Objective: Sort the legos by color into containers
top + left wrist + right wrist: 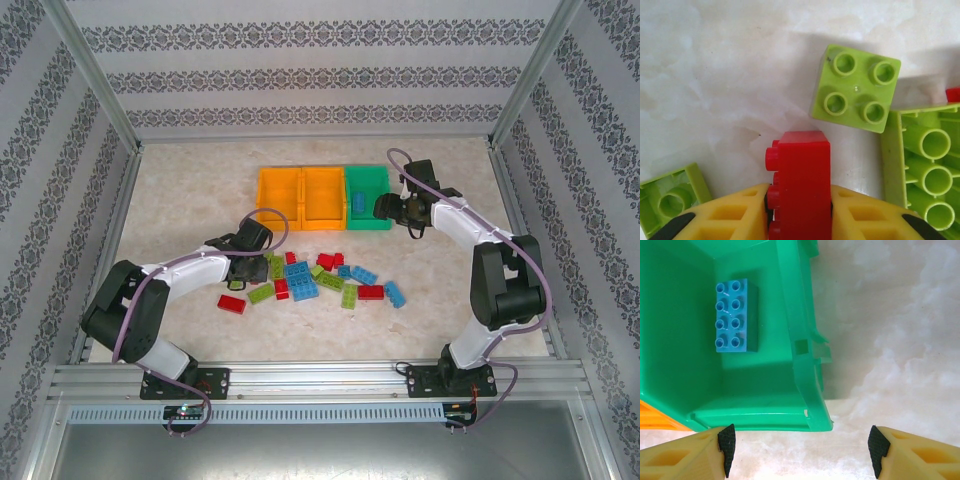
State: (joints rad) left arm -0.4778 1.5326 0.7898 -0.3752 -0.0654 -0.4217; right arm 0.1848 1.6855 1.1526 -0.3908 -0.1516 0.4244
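The red brick [800, 185] sat pinched between the yellow fingers [725, 217] of the left hand [799, 212]. Its long axis ran straight out along them and its studs faced sideways. Whether it had cleared the counter [190, 190] could not be told.

Taking the green bin [366, 227] as the mark, brick and left hand lay nearer the arm bases than the bin and well to its left, at the left edge of the loose legos [320, 280]. A lime square brick [856, 89] lay just beyond the red one.

The two orange bins [280, 200] joined the green bin's left side, and both looked empty. The carry would likely run away from the bases toward one of them. The left arm was the nearer arm for that.

Inside the green bin lay one blue brick [732, 315]. The right hand [801, 445] hung over that bin's near right corner, its pads wide apart with nothing between them.
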